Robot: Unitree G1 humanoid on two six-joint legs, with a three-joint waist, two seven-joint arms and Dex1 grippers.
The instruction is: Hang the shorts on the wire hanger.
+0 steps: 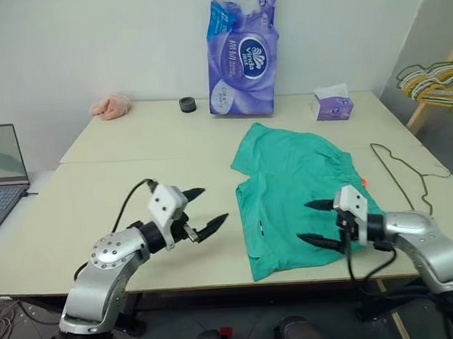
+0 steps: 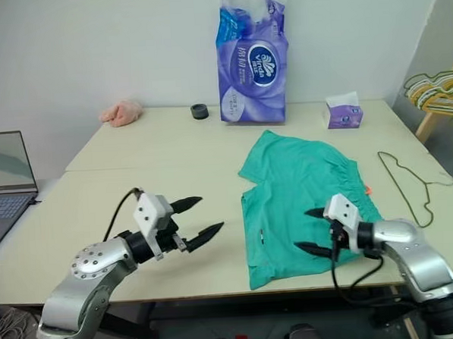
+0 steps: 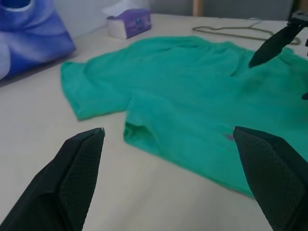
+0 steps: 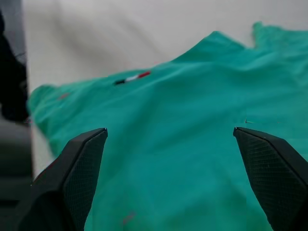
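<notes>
The teal-green shorts [image 1: 288,193] lie flat on the right half of the table, with a small orange tag [image 1: 363,181] at the gathered waist. The thin dark wire hanger [image 1: 400,174] rests on the table just right of them. My left gripper [image 1: 202,212] hovers open above bare table left of the shorts, pointing toward them. Over the shorts' near right part, my right gripper [image 1: 314,222] stands open with nothing between its fingers. The left wrist view shows the shorts [image 3: 192,101] ahead and the hanger [image 3: 231,31] beyond.
A purple tissue pack [image 1: 241,55], a small tissue box [image 1: 332,105], a black cap [image 1: 187,105] and a pink cloth [image 1: 111,106] sit along the far edge. A laptop [image 1: 0,174] stands at the left. More hangers [image 1: 435,83] hang at the far right.
</notes>
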